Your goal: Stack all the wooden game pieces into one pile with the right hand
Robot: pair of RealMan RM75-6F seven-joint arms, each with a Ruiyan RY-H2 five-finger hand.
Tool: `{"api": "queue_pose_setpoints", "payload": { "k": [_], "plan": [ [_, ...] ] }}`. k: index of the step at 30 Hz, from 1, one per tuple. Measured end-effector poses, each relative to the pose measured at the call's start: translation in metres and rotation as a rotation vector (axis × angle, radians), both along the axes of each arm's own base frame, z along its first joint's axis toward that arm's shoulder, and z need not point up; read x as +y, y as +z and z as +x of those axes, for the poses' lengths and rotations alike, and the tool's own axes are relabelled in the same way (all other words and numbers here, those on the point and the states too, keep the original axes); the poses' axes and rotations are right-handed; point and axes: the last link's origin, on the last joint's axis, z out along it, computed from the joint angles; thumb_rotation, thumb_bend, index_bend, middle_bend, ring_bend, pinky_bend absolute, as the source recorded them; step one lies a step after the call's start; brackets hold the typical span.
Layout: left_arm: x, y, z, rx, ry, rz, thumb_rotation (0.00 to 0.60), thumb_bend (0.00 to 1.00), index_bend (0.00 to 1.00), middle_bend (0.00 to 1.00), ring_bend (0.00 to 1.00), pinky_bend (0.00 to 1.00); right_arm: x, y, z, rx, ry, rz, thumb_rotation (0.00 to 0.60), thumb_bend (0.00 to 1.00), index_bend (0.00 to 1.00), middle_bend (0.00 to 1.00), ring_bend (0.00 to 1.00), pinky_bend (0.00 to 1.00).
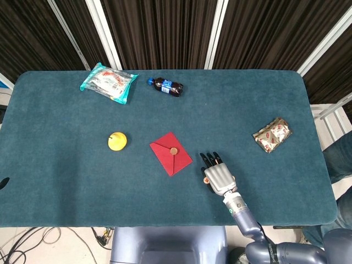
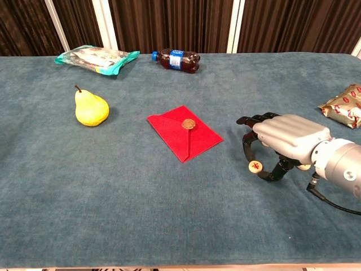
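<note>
Dark curtains back a teal felt table [image 2: 113,186]. Your right robot hand [image 2: 282,141] arches over a small wooden game piece [image 2: 255,166], fingertips beside it; whether they grip is unclear. It looks light, rigid and smooth: pinch its rim.

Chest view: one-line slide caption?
Right hand arched over a wooden game piece, beside a red envelope on the table.
</note>
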Motion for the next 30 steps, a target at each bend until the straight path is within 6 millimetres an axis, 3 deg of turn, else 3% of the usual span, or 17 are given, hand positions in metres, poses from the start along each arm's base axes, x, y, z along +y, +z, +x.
{"api": "queue_pose_setpoints", "payload": {
  "k": [30],
  "plan": [
    [0.0000, 0.0004, 0.0001, -0.004, 0.000, 0.001, 0.600, 0.15, 0.08, 0.00, 0.00, 0.00, -0.0018, 0.0034, 0.0030, 0.001, -0.006, 0.007, 0.600, 0.37, 0.53, 0.00, 0.00, 0.00]
  ]
}}
